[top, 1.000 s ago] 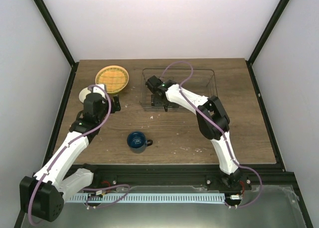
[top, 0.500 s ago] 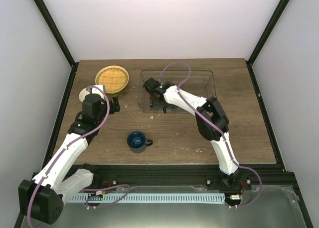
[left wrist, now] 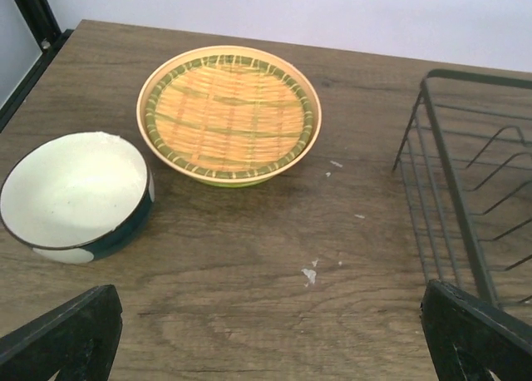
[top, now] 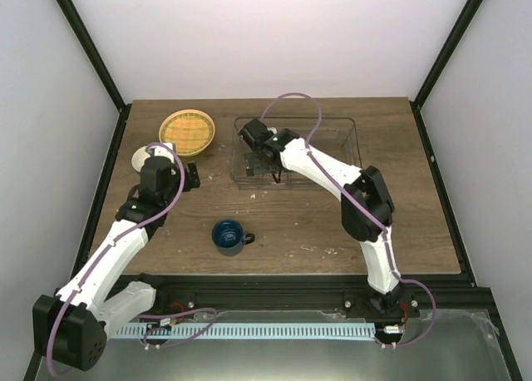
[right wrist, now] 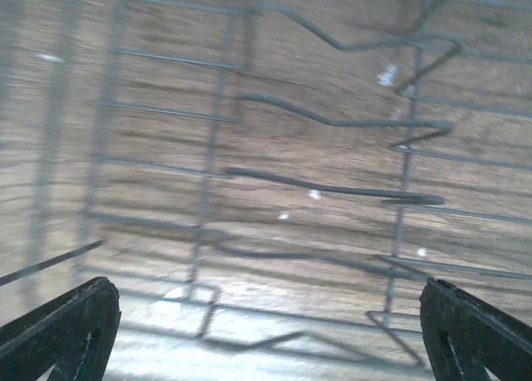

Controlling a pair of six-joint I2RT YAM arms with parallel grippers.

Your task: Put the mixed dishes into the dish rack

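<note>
The round yellow-orange plate (top: 187,131) with its grid face lies at the back left, and also shows in the left wrist view (left wrist: 229,115). The small blue-and-white cup (top: 140,158) stands left of it and shows in the left wrist view (left wrist: 75,194). The dark blue mug (top: 229,235) stands alone at the front middle. My left gripper (top: 193,177) is open and empty, well above the wood in front of the plate (left wrist: 270,352). My right gripper (top: 262,163) is open and empty inside the wire dish rack (top: 332,131) at its left end (right wrist: 270,352). The yellow-green plate is out of the right wrist view.
The rack's left wall (left wrist: 445,173) stands just right of my left gripper. Upright wire dividers (right wrist: 332,119) lie under my right gripper. Black frame posts (top: 87,61) rise at the table's back corners. White specks (left wrist: 309,273) dot the wood.
My right gripper has shifted slightly toward the back within the rack, and its elbow has swung right. The rack has nudged a little left. My left arm has barely moved.
</note>
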